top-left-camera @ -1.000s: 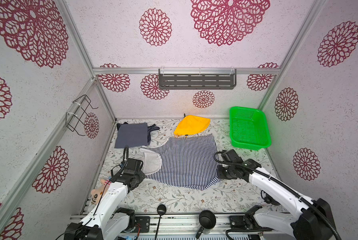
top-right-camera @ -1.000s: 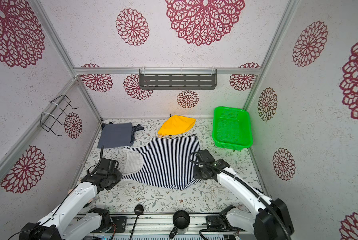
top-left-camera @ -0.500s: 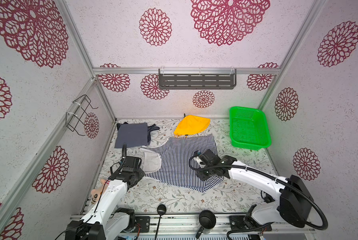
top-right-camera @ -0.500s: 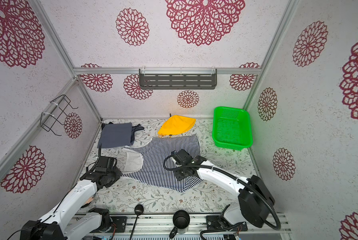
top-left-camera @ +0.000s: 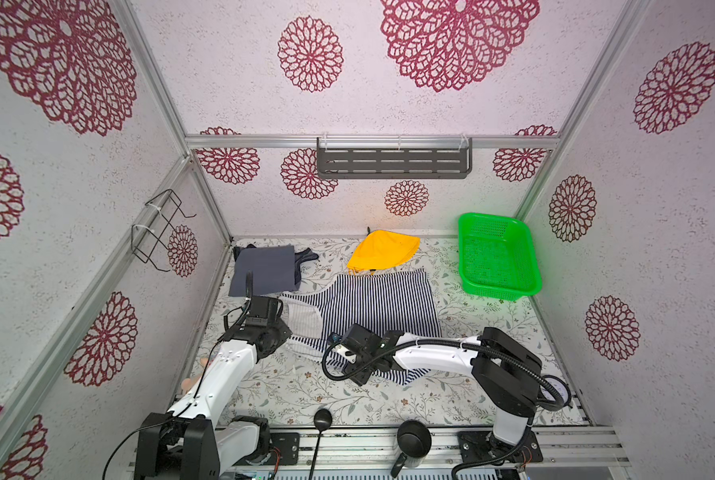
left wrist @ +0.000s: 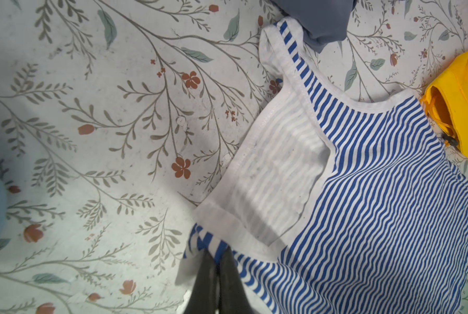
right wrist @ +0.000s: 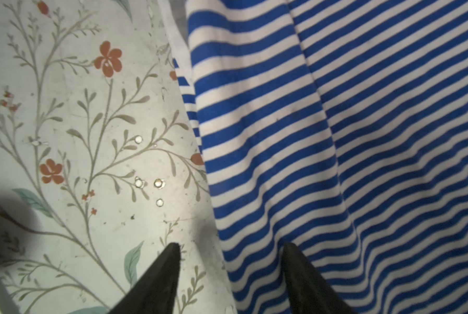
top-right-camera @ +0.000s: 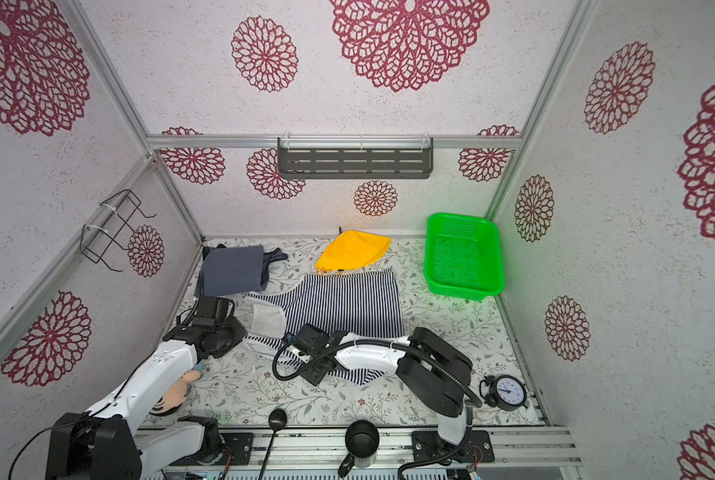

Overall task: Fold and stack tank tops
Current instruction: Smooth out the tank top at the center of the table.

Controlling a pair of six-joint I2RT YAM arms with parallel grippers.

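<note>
The navy-and-white striped tank top [top-left-camera: 382, 305] [top-right-camera: 349, 305] lies spread on the floral table. My left gripper [left wrist: 218, 257] [top-left-camera: 285, 338] is shut on its near shoulder strap [left wrist: 204, 243], which is bunched between the fingers. My right gripper [right wrist: 230, 247] [top-left-camera: 339, 347] is open at the top's near left edge. One fingertip is over bare table and the other over striped cloth [right wrist: 336, 136], with nothing held. The slate grey-blue tank top [top-left-camera: 264, 270] [top-right-camera: 233, 270] lies folded at the back left corner.
A yellow hat [top-left-camera: 382, 251] touches the striped top's far hem. A green basket [top-left-camera: 495, 291] stands at the back right. A clock [top-right-camera: 509, 390], black mug [top-left-camera: 414, 436] and ladle [top-left-camera: 322, 417] sit along the front rail. A doll [top-right-camera: 181, 388] lies under my left arm.
My right gripper has swept left from the striped top's right edge, across the cloth, to its near left edge, and its jaws have opened. The left gripper has stayed shut and moved a little toward the back.
</note>
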